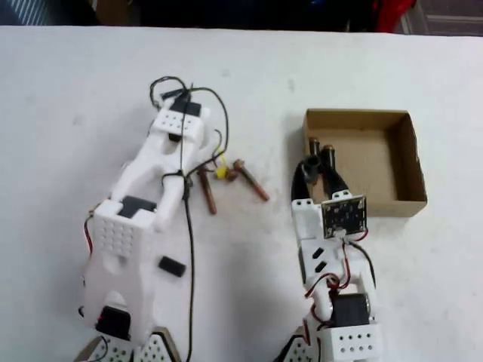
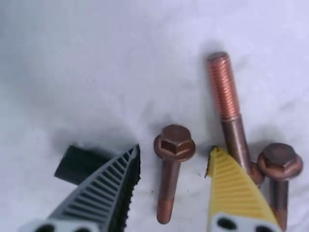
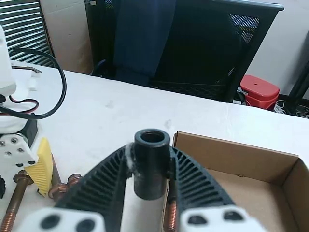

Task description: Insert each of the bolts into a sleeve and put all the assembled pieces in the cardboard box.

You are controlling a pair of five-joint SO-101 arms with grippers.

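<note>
Left tool (image 2: 174,151) released, I see it straddling a bolt (image 2: 166,193) on the counter (image 2: 72,58) | right tool (image 3: 150,153) clenched on upright black sleeve (image 3: 151,169) beside the cardboard box (image 3: 227,152).

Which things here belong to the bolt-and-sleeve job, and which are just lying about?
Job: bolts, sleeve in the right hand, second sleeve, cardboard box.
Lying about: black cable, red container.
</note>
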